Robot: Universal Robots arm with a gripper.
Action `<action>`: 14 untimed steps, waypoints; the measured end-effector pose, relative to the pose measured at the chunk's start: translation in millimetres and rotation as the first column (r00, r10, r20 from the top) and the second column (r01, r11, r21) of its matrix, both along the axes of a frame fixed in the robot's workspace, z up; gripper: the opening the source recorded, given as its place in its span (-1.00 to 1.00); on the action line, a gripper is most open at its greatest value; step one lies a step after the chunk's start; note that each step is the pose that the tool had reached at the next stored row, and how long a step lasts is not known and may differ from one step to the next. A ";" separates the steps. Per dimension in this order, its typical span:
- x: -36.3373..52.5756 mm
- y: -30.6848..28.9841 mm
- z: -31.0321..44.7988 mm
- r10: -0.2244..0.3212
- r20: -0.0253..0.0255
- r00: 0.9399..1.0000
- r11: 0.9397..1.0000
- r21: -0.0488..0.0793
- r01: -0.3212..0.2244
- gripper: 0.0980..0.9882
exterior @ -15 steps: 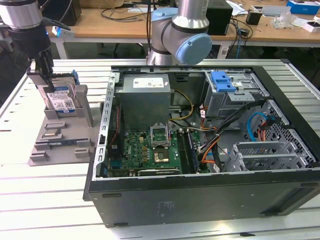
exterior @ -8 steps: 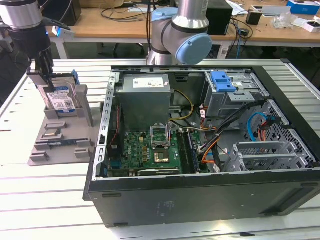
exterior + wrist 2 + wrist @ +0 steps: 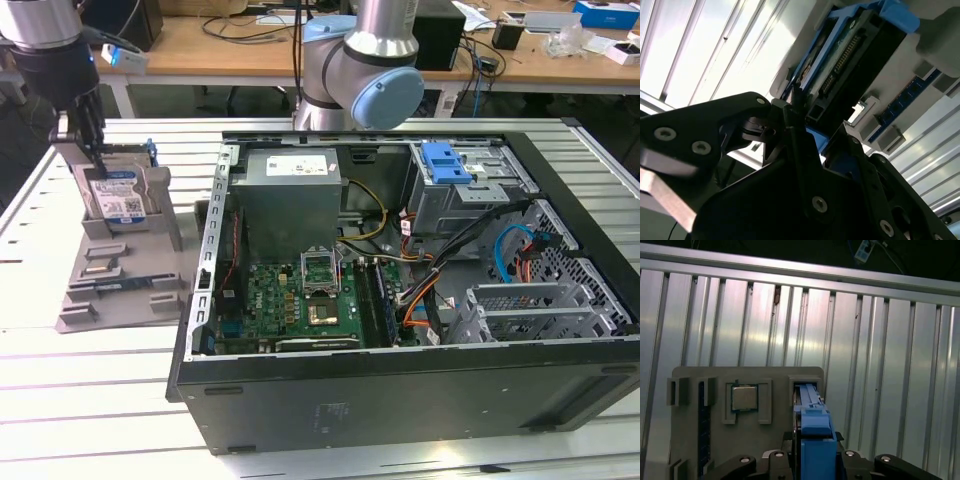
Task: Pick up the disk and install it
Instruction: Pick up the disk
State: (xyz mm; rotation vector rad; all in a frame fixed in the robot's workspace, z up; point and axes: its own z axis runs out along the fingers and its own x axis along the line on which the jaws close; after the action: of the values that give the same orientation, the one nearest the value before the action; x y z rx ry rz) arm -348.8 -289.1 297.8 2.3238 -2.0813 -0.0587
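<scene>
One step is in hand, by my reading: the pick. The install has not begun.

- Computer case (image 3: 400, 400): open, centre of the table. Its grey drive cage (image 3: 470, 205) sits at the far side, towards the exterior view's right, with nothing in the gripper's reach there.
- Stand (image 3: 110, 285): at the exterior view's left, well apart from the cage and just beside the case wall.
- The disk (image 3: 120, 195): upright in the stand's far slot, label facing the near side.
- Gripper (image 3: 93, 148): down on the disk's top edge.
- Fingers (image 3: 792, 125): drawn in narrow, one on either face of the disk, with the blue rail (image 3: 815, 440) between them. They appear clamped on it, though the contact itself is in shadow.

Judgement: freeing the disk calls for a straight pull along the slot, without tilt, so the rails do not bind.
</scene>
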 end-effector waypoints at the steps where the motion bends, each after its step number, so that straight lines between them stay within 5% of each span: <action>1: 0.0 0.0 1.0 0.000 0.000 1.000 1.000 0.000 0.000 -0.38; 7: 0.0 0.0 12.5 0.000 0.000 1.000 1.000 0.000 0.000 -0.38; 14: 0.0 0.0 13.3 0.000 0.000 1.000 1.000 0.000 0.000 -0.38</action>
State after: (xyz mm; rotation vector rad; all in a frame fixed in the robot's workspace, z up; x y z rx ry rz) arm -348.8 -289.1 311.2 2.3239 -2.0812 -0.0588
